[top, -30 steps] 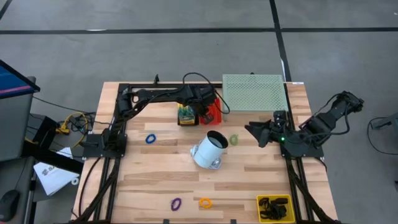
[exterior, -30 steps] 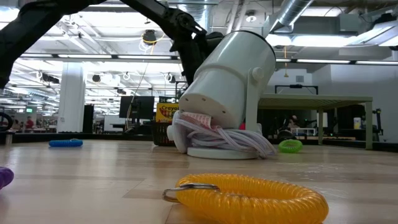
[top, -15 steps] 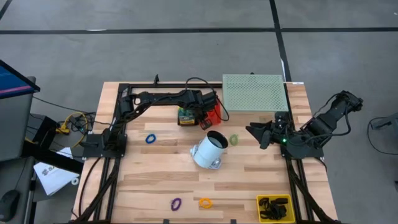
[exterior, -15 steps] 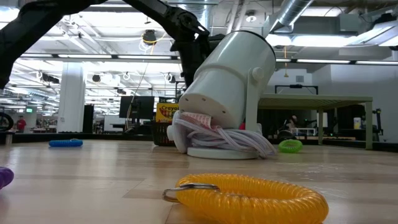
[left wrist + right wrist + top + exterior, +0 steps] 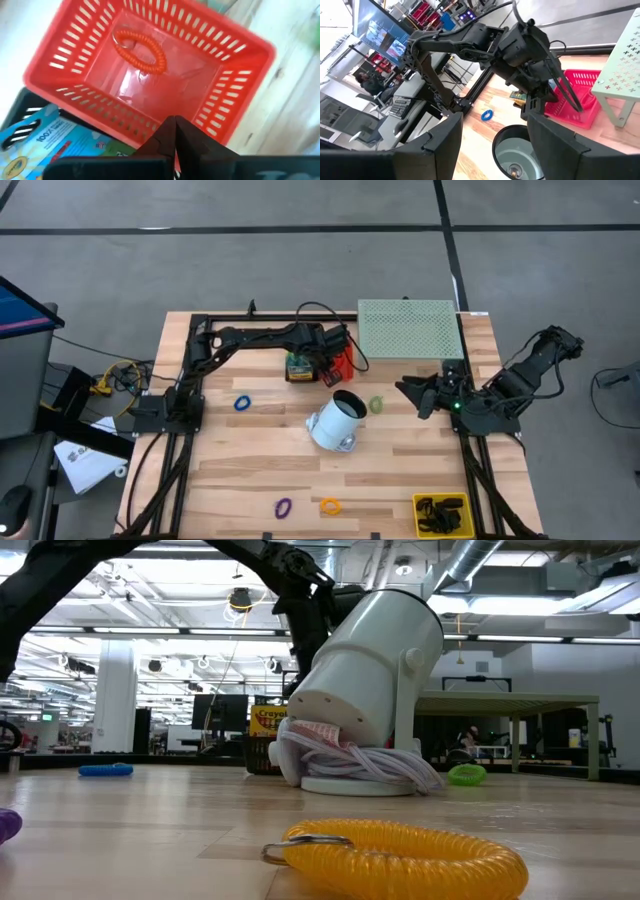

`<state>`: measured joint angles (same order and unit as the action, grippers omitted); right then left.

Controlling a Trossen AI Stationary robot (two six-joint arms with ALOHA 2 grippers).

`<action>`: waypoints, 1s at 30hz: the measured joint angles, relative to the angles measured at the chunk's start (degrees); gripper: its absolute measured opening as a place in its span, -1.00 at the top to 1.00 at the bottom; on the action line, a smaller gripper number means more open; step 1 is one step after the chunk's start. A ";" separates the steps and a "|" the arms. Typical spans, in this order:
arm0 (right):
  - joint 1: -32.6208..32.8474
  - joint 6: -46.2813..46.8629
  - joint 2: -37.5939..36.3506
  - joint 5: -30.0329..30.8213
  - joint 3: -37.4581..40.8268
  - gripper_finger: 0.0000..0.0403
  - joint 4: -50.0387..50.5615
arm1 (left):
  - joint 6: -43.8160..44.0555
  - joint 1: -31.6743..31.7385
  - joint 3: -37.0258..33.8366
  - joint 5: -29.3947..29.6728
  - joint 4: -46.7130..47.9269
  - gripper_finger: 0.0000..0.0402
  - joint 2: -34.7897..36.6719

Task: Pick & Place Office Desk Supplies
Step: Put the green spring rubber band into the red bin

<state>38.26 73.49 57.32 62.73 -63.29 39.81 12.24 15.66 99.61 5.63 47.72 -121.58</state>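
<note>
My left gripper [image 5: 333, 367] [image 5: 173, 131] is shut and hangs just above the red basket [image 5: 150, 75], touching nothing. An orange coil ring [image 5: 140, 45] lies on the basket's floor. Next to the basket a crayon box [image 5: 297, 366] sits in a black bin. Loose rings lie on the table: blue [image 5: 242, 403], green [image 5: 376, 405], purple [image 5: 283, 507] and orange [image 5: 330, 505]. My right gripper [image 5: 412, 394] [image 5: 495, 127] waits open at the right, raised, pointing toward the table's left.
A white lamp-like cylinder stands tilted at mid-table, on its own stand with white cord bundled around it. A green perforated platform [image 5: 407, 328] stands at the far right. A yellow bin [image 5: 440, 515] of black clips sits at the near right corner. Bare wood lies at the near left.
</note>
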 joint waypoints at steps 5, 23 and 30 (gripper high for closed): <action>-0.02 0.48 0.00 0.32 0.00 -0.09 0.47 | 0.78 -0.17 0.00 0.29 -1.65 1.00 4.63; -4.70 41.70 9.08 -32.65 0.02 0.10 35.62 | 9.56 -1.50 0.02 5.44 -2.94 0.75 43.57; -16.05 29.93 15.25 -38.94 2.40 0.06 26.45 | 9.69 -6.98 0.02 10.07 -6.79 0.57 45.25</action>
<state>22.21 103.42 72.57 23.79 -60.89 66.26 21.93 8.68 99.63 15.70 40.93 -76.33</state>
